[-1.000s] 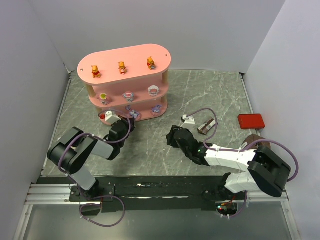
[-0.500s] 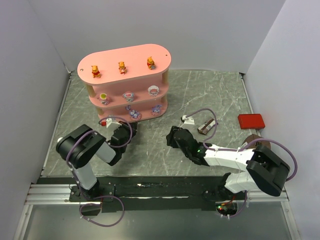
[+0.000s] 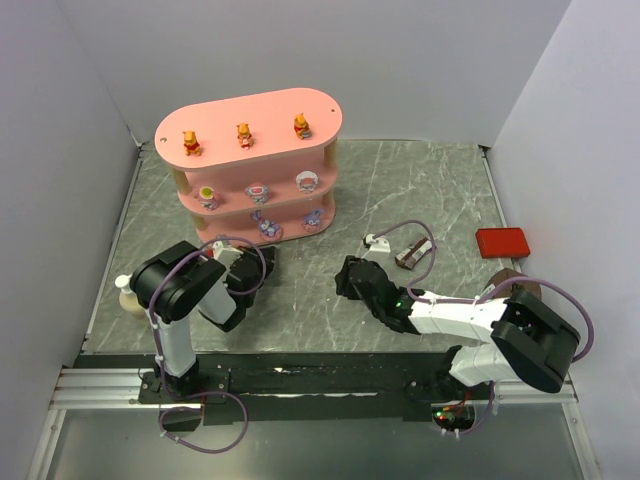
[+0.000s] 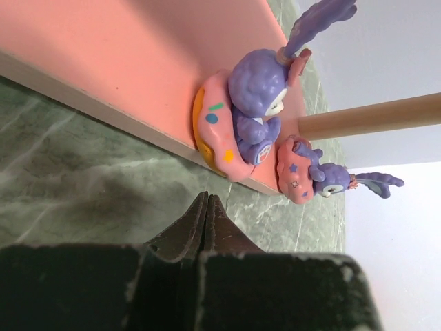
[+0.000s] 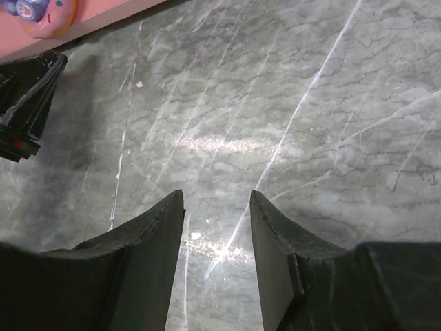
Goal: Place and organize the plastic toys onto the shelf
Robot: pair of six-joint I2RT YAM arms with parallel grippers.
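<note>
Top external showing pink three-tier shelf [image 3: 250, 110] standing far-left on bench [image 3: 400, 190], orange bears [image 3: 243, 132] sitting on top, pink-white toys [image 3: 258, 190] lining middle, purple toys [image 3: 266, 226] lining bottom, left tool [image 4: 207, 200] sitting pressed together, right tool [image 5: 217, 200] standing spread.

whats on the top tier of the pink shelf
Three orange-yellow bears in a row on the shelf top. It hides the back of the lower tiers; only toys near their front edges show.

Overhead looks down from behind; both wrist views sit low, close, probably sharing the shelf [image 4: 138, 62].
</note>
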